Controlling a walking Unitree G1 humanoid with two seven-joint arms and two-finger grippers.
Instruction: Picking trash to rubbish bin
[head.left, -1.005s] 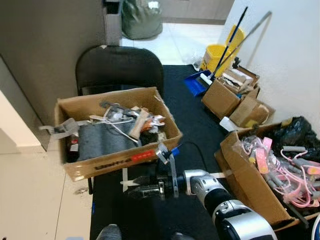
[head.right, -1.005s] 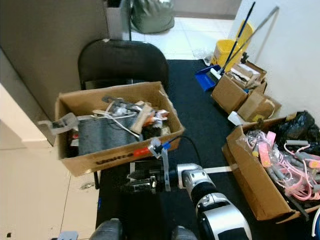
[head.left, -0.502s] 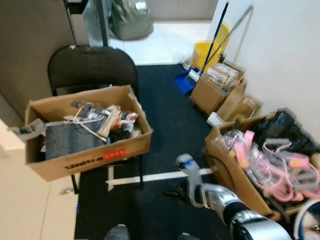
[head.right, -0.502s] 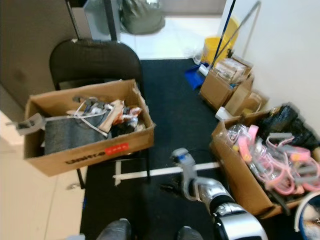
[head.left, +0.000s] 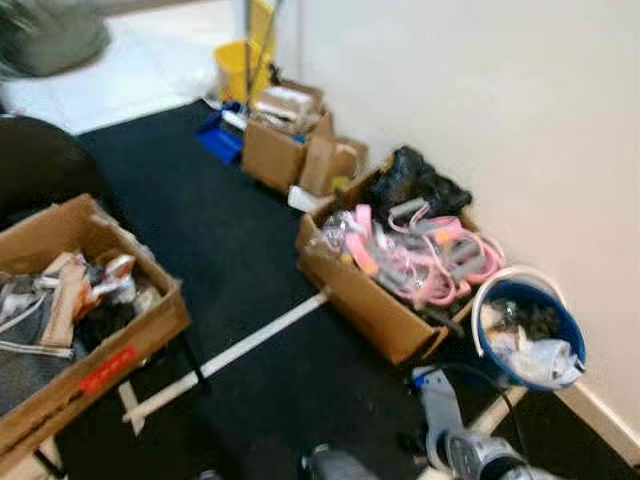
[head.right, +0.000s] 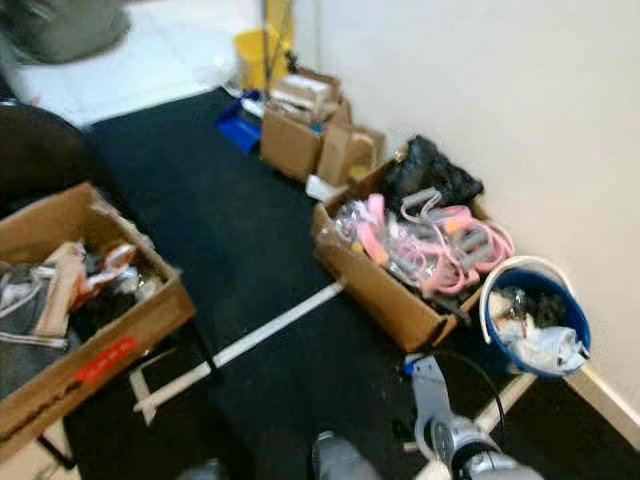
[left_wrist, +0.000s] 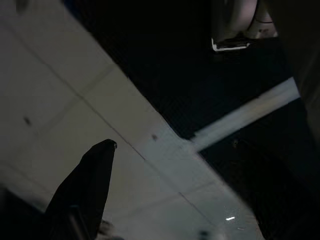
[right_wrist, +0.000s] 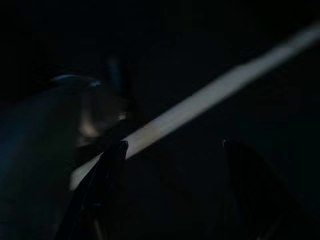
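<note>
A blue rubbish bin (head.left: 574, 337) with a white rim stands on the floor by the white wall, at the right. Crumpled white trash (head.left: 535, 355) lies inside it. My right arm (head.left: 447, 440) reaches in low at the bottom edge, short of the bin and to its left. In the dark right wrist view my right gripper (right_wrist: 175, 150) hangs open over black carpet and a white tape line (right_wrist: 215, 92), with nothing between its fingers. One black finger (left_wrist: 92, 180) of the left gripper hangs over pale tiles and the carpet edge.
A cardboard box of pink and grey items (head.left: 400, 255) sits left of the bin. Another box of clutter (head.left: 70, 320) rests on a black chair at the left. Smaller boxes (head.left: 290, 145), a blue dustpan and a yellow mop bucket (head.left: 240, 65) line the wall beyond.
The whole view has swung to the right: the chair box slid left and the blue bin came into view. My right arm has dropped toward the bottom edge.
</note>
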